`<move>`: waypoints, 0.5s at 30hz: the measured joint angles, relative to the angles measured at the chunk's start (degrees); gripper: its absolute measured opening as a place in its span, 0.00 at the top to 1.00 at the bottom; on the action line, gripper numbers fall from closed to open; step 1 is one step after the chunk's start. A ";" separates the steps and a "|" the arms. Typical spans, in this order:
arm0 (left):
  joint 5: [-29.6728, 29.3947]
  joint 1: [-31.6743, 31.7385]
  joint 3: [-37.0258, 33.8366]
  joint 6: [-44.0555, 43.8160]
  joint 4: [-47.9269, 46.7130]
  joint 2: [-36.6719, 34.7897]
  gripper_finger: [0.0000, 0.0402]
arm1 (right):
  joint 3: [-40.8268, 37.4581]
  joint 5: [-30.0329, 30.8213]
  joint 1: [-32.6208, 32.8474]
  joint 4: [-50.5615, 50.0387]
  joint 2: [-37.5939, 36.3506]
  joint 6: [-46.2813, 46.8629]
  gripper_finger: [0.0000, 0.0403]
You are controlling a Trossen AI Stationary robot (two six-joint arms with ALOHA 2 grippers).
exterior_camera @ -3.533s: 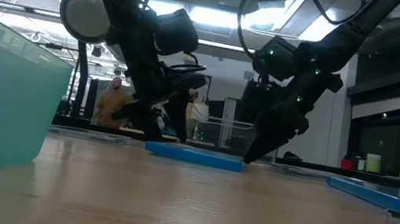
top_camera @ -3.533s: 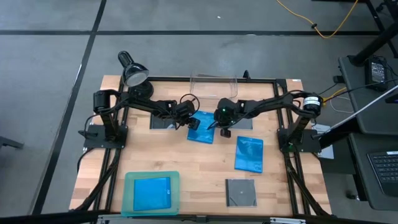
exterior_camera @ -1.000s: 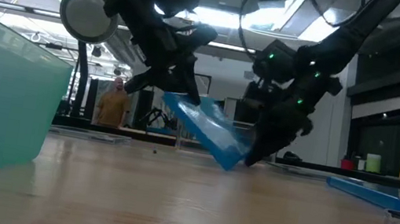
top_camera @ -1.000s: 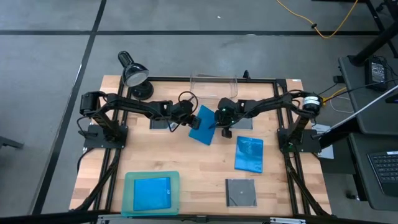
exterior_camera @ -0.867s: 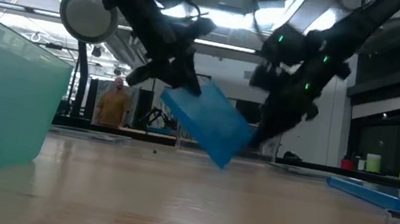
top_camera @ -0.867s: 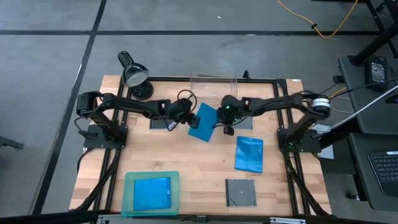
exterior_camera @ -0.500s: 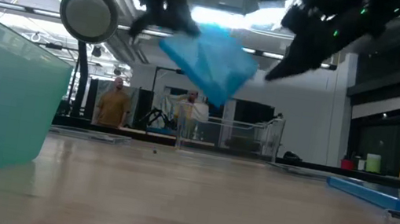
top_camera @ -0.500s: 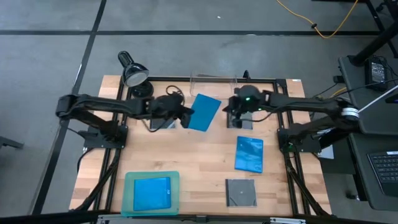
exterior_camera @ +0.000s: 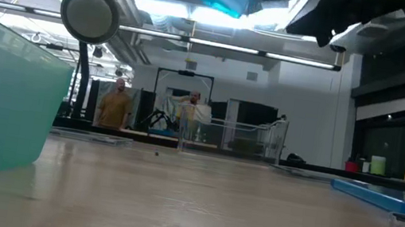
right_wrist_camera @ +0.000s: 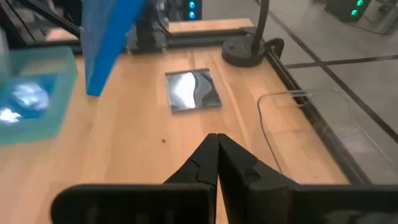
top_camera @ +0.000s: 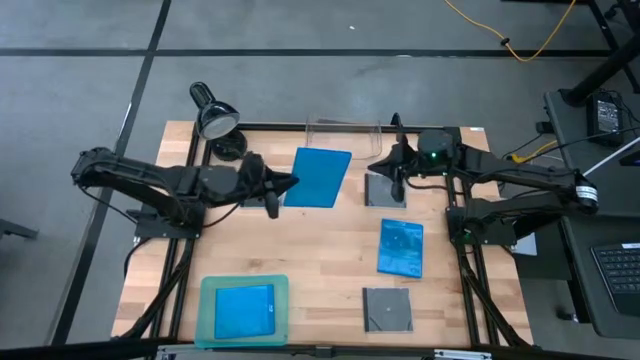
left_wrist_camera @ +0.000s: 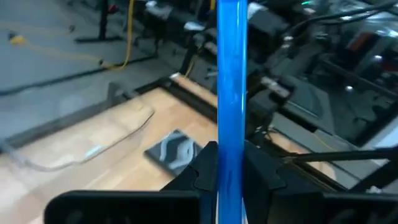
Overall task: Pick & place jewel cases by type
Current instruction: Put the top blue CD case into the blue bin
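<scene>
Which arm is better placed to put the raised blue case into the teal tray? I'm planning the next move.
Left, probably. Its gripper is shut on the blue case, lifted off the table on the teal tray's side. The right gripper is shut and empty, near the clear bin.

Left gripper [left_wrist_camera: 229,180]: clamping a blue jewel case [left_wrist_camera: 232,87] edge-on.
Grey jewel case [left_wrist_camera: 171,151]: lying flat on the wooden table [left_wrist_camera: 81,168].
Clear bin [left_wrist_camera: 87,134]: sitting nearby.

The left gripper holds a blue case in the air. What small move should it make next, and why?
Probably carry the bright blue rectangular jewel case toward the teal-green shallow tray, which already holds a blue case. The left gripper grips it, lifted off the table.
</scene>
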 joint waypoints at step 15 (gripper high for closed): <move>-1.67 -11.31 0.04 18.81 3.70 -8.05 0.92 | 0.00 -2.15 6.41 8.34 -0.16 11.02 0.97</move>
